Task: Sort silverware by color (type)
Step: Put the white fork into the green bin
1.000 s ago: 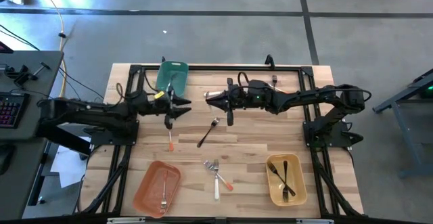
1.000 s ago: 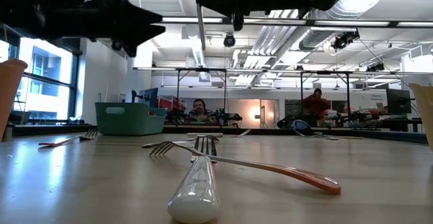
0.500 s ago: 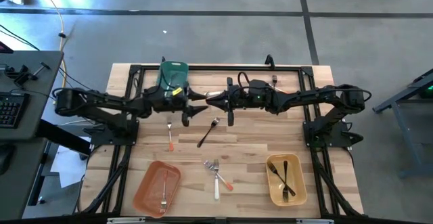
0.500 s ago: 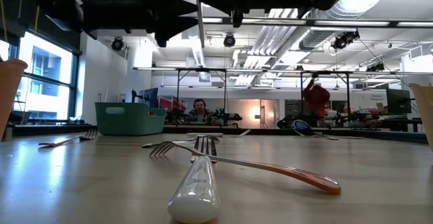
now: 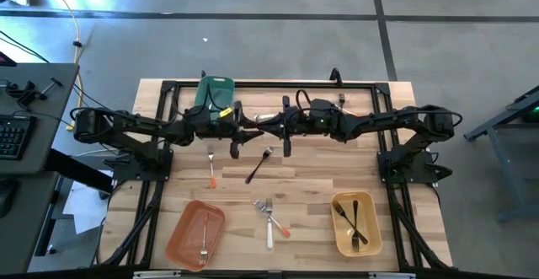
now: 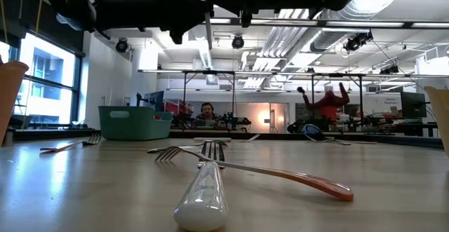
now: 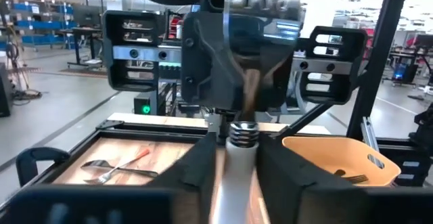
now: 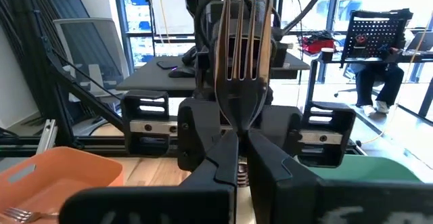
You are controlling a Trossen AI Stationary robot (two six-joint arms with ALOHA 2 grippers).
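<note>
My right gripper (image 5: pixel 261 122) (image 8: pixel 238 141) is over the table's far middle, shut on a white-handled fork (image 8: pixel 240 48) that stands upright with its tines up. My left gripper (image 5: pixel 249 131) (image 7: pixel 237 166) faces it at the same height, open, a finger on each side of the fork's white handle (image 7: pixel 231 180). On the table lie a red-tipped fork (image 5: pixel 211 168), a black fork (image 5: pixel 259 165), and a white-handled fork crossed with a red-tipped one (image 5: pixel 269 216) (image 6: pixel 203 190). My right gripper pinches the fork's metal neck (image 8: pixel 238 119), just under the tines, between its two fingers. It comes level from the table's right. The fork is lifted clear and upright, its handle hanging below. My left gripper's fingers (image 7: pixel 199 166) stand close beside the handle; whether they touch it I cannot tell.
A green bin (image 5: pixel 214 92) sits at the far left. An orange-red bin (image 5: pixel 189 237) near left holds a fork. A yellow bin (image 5: pixel 370 228) near right holds black forks. Black frame rails run along the table's edges. People show in the room beyond.
My left arm has swung toward the table's right and up to my right gripper, and its fingers now flank the held fork's handle. My right arm and the fork have kept still.
</note>
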